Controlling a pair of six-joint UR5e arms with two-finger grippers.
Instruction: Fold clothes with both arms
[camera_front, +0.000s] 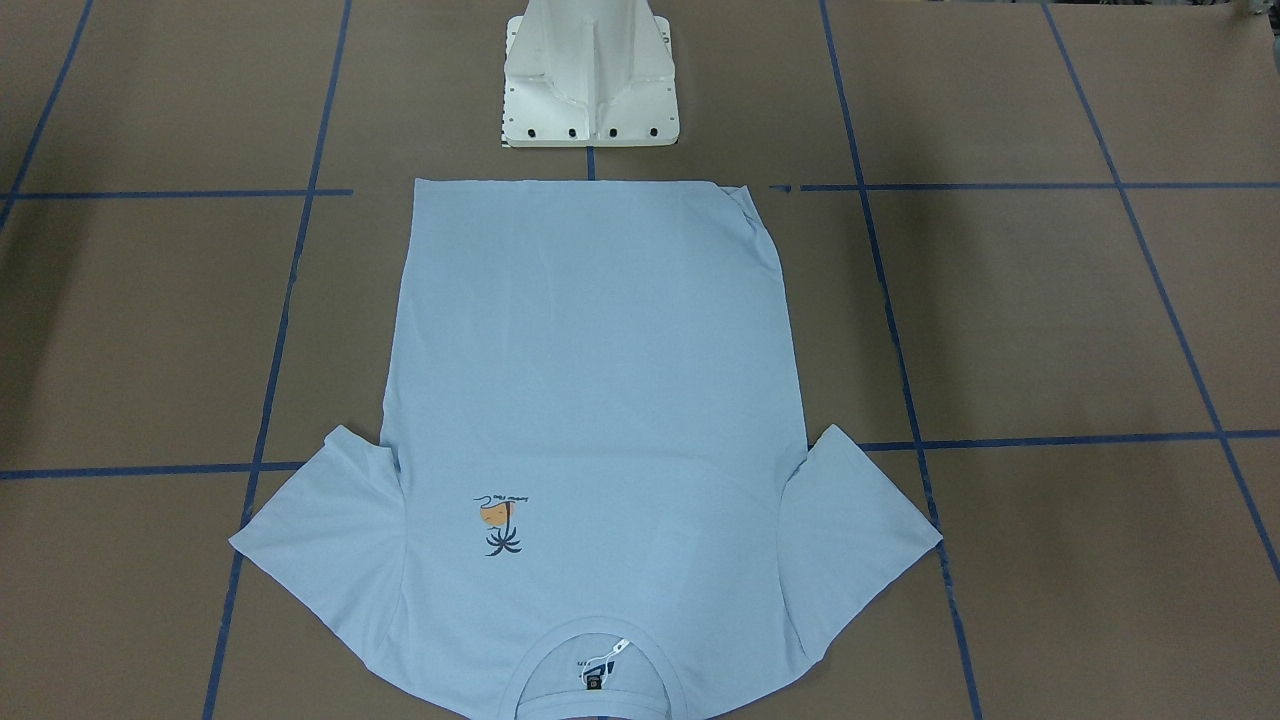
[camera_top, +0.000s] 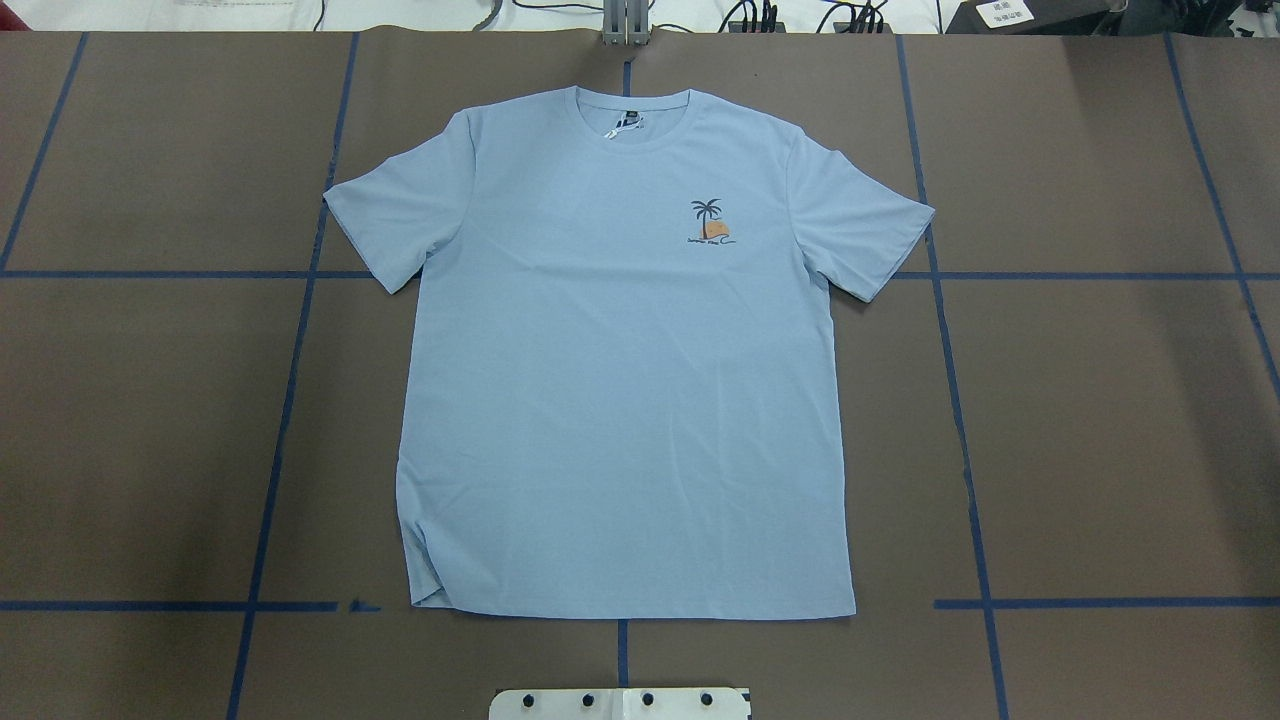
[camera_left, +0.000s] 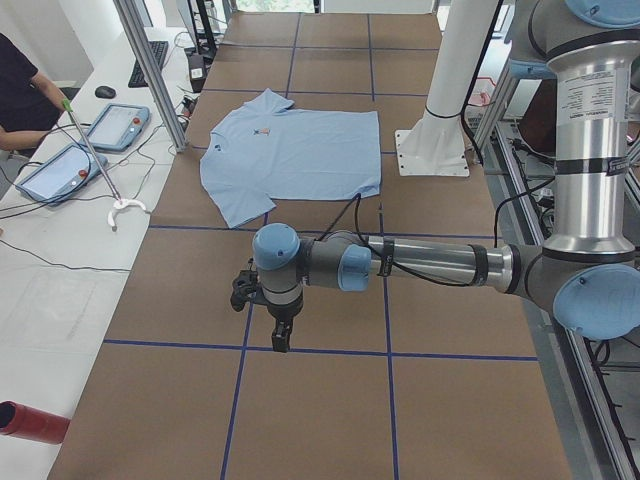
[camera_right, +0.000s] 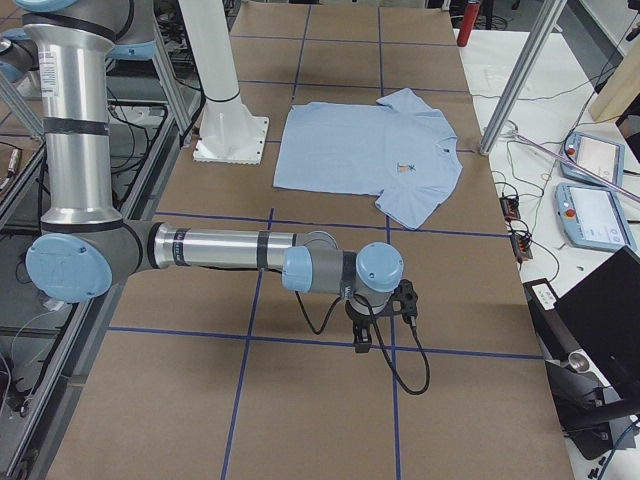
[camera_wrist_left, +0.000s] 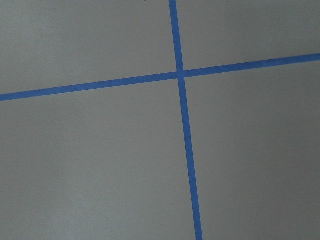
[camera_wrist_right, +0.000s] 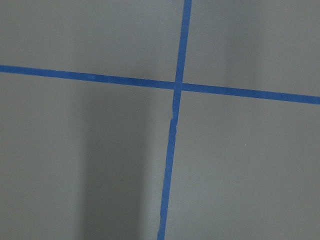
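Observation:
The light blue T-shirt (camera_top: 620, 380) lies flat and face up in the middle of the brown table, sleeves spread, collar (camera_top: 634, 118) on the far side from the robot's base. Its small palm print (camera_top: 710, 222) shows on the chest. The hem corner (camera_top: 425, 590) is slightly rumpled. Both arms hang over bare table well away from the shirt (camera_left: 290, 155): the left gripper (camera_left: 281, 336) shows only in the exterior left view, and the right gripper (camera_right: 362, 340) only in the exterior right view, so I cannot tell their state. Both wrist views show only table and blue tape.
The white pedestal base (camera_front: 590, 85) stands just behind the shirt's hem. Blue tape lines (camera_top: 290, 330) grid the table. A person (camera_left: 20, 90) sits at a side bench with control tablets (camera_left: 115, 125). A red cylinder (camera_left: 30, 422) lies near that bench's end.

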